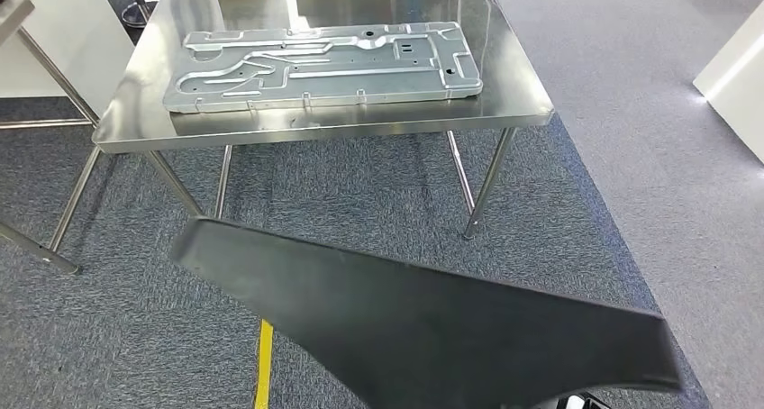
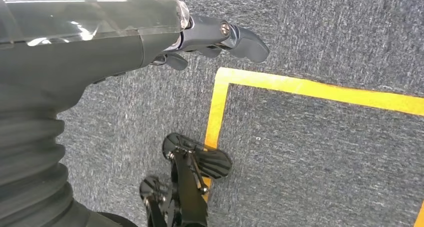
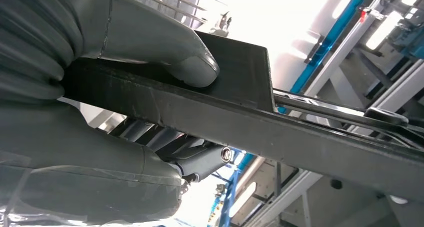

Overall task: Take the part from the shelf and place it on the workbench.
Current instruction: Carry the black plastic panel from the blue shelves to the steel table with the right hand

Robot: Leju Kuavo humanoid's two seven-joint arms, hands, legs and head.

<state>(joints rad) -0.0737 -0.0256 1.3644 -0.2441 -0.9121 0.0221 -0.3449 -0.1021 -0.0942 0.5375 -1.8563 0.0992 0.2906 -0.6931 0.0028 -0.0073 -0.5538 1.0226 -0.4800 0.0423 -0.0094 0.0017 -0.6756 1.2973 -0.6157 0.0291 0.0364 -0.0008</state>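
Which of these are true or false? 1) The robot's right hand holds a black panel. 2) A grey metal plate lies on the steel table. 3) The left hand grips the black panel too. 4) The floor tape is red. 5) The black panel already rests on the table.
1) True: the right hand grips the black panel, thumb pressed on its face.
2) True: the stamped metal plate lies flat on the steel table.
3) False: the left hand holds nothing and hangs over the carpet.
4) False: the floor tape is yellow.
5) False: the panel is in front of the table, above the carpet.
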